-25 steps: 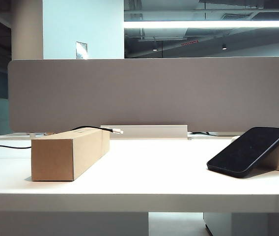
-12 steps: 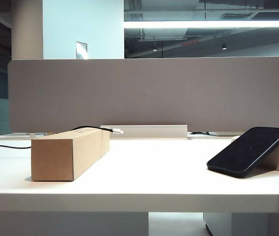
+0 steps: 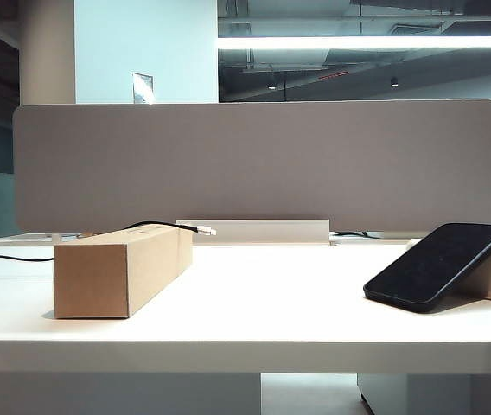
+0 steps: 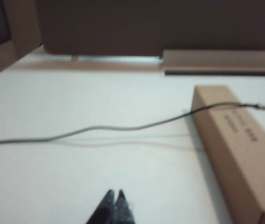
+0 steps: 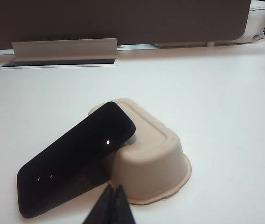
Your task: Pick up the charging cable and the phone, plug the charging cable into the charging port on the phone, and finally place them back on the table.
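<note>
The black charging cable (image 3: 155,225) runs in from the left over the table (image 3: 254,298) and across the top of a brown cardboard box (image 3: 120,268); its white plug tip (image 3: 207,231) sticks out past the box. In the left wrist view the charging cable (image 4: 123,128) lies ahead of my left gripper (image 4: 115,192), which is shut and holds nothing. The glossy black phone (image 3: 436,264) leans tilted on an overturned beige tray (image 5: 149,158). My right gripper (image 5: 112,186) is shut and empty, just short of the phone (image 5: 74,158). The charging port cannot be made out. Neither gripper shows in the exterior view.
A grey fabric divider panel (image 3: 254,164) closes off the back of the table, with a pale cable-slot flap (image 3: 263,231) at its foot. The brown box (image 4: 237,149) lies lengthwise under the cable's end.
</note>
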Controlling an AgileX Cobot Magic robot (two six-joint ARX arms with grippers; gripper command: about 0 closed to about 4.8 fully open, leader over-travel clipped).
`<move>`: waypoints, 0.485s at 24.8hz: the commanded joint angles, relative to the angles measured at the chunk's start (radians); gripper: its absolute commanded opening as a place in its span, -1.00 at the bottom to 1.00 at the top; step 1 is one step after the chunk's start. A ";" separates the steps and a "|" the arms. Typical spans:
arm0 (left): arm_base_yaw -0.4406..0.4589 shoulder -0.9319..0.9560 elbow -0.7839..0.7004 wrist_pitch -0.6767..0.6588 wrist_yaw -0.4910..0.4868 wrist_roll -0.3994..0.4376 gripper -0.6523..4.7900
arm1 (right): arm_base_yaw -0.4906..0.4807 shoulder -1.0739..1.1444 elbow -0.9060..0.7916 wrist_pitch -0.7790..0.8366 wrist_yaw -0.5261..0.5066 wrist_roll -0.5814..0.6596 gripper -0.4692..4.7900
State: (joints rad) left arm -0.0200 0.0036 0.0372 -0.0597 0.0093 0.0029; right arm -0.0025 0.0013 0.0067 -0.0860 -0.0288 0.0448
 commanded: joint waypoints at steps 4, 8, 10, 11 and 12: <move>0.000 0.000 0.051 0.008 0.098 -0.003 -0.78 | 0.001 -0.001 0.019 0.053 0.000 0.003 -0.83; 0.000 0.002 0.084 -0.016 0.145 -0.003 -0.78 | 0.001 0.002 0.052 0.043 -0.021 0.004 -0.83; 0.000 0.012 0.099 -0.026 0.156 -0.003 -0.78 | 0.002 0.002 0.074 0.010 -0.029 0.004 -0.83; 0.000 0.021 0.109 -0.035 0.165 -0.002 -0.78 | 0.002 0.003 0.082 -0.003 -0.040 0.005 -0.83; 0.000 0.034 0.117 -0.037 0.176 -0.003 -0.78 | 0.001 0.003 0.093 -0.021 -0.054 0.005 -0.83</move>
State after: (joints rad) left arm -0.0200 0.0219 0.1410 -0.0917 0.1619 0.0032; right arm -0.0021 0.0029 0.0845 -0.0811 -0.0586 0.0452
